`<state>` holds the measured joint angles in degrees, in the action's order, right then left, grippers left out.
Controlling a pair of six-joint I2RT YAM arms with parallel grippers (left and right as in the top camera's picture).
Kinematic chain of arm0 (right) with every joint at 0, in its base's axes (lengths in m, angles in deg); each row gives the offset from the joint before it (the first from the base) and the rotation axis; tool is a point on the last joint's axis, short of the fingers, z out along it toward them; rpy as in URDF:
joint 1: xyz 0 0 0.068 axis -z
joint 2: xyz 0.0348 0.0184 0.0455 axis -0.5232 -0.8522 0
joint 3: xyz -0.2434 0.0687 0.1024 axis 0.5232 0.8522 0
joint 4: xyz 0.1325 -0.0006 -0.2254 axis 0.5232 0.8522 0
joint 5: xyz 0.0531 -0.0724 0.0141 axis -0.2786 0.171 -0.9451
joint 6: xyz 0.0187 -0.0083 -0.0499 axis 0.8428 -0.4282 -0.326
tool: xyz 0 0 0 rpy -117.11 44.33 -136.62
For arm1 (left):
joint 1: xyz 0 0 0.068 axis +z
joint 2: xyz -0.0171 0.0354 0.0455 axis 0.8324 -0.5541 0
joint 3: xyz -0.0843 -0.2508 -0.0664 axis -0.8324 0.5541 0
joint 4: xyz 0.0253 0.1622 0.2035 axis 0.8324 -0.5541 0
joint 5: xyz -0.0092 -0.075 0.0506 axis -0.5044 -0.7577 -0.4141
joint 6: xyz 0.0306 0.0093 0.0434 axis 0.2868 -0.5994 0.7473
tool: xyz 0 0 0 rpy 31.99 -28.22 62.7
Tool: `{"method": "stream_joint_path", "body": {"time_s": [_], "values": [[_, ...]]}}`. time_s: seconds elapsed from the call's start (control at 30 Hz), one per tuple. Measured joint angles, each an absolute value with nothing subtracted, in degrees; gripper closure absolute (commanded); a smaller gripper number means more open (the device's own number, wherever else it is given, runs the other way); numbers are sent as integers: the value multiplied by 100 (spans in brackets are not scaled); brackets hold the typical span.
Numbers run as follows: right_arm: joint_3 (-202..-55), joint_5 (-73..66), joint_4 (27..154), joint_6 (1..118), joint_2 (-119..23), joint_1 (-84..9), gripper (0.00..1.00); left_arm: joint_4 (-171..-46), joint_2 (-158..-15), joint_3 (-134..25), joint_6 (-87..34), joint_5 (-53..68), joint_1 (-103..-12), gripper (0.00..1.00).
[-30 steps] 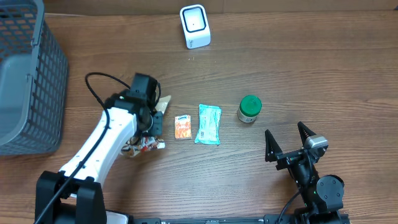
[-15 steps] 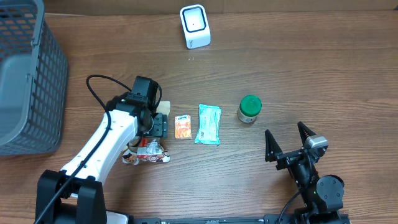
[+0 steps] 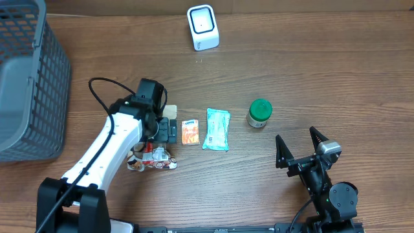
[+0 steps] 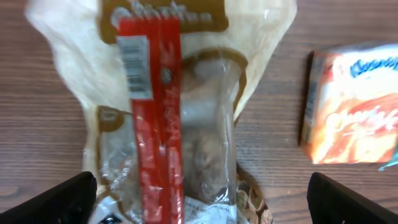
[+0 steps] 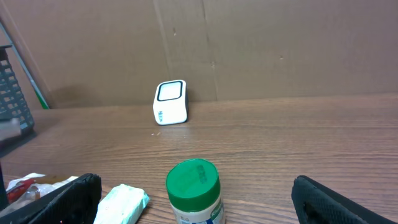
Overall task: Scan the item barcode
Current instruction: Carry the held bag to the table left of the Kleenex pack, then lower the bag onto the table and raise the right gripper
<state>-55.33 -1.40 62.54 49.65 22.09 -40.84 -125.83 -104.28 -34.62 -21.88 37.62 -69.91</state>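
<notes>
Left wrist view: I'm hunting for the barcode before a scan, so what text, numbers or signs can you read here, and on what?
No text here is clear enough to quote.
White barcode label on the red strip of the clear plastic snack bag: bars show, digits too small to read.
Brown banner at the bag's top: white script, cut off and blurred.
Orange square packet: pale lettering, too blurred to read.

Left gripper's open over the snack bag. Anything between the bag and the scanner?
Nothing visible. The table between the bag and the scanner is bare wood; the orange packet lies to the right of that line. The left gripper hangs open directly over the bag, nothing between them.
</notes>
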Motion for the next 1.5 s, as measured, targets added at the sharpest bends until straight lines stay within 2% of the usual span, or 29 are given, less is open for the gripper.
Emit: {"method": "stream_joint_path", "body": {"time_s": [0.33,1.5], "values": [[-5533,-142,6254,4965,2209,-4084,0,-12652,-10001,-4547,-2188,4066,-6770,0],[-5533,-138,6237,4962,2209,-4084,0,-12672,-9986,-4553,-2188,4239,-6770,0]]}}
